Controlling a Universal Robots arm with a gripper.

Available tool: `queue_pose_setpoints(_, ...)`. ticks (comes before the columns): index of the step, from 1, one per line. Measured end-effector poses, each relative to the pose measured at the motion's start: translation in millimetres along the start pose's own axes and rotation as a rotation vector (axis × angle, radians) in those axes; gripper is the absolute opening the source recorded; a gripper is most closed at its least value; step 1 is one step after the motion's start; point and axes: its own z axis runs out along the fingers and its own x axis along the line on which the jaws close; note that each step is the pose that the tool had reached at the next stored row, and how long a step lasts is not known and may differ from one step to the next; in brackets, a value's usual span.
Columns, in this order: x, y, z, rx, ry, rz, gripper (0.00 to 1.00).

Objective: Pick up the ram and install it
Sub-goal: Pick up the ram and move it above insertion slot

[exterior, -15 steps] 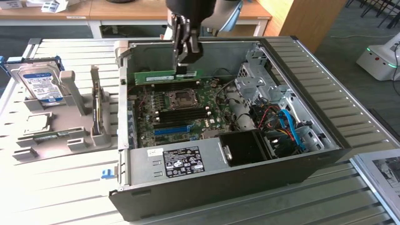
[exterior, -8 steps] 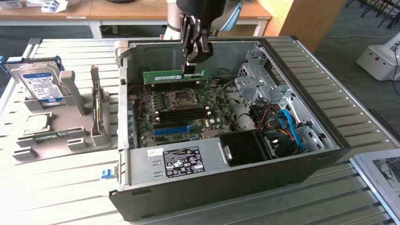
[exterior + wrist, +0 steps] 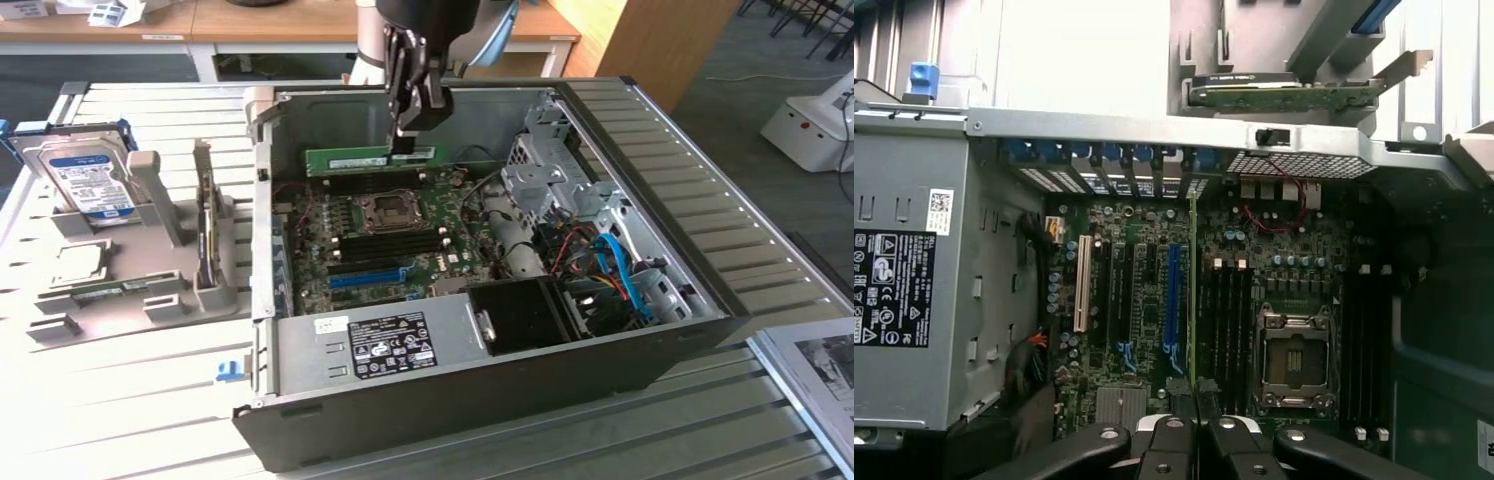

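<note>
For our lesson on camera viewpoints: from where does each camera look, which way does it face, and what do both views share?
Exterior view: off the arm, raised, looking down at an angle into the open case on the table; shows the arm and gripper holding the ram.
Wrist view: on the wrist, facing down along the ram onto the motherboard; shows the gripper.
Shared: gripper, ram, motherboard, socket.

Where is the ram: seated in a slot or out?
Out: the gripper holds the ram on edge, above the motherboard.
</note>
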Motion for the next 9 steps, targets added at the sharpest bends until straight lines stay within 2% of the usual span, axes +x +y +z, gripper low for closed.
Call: queue_pose_setpoints(9,-15.1,-0.4,0.3,0.0000,0.0001,0.000,0.11)
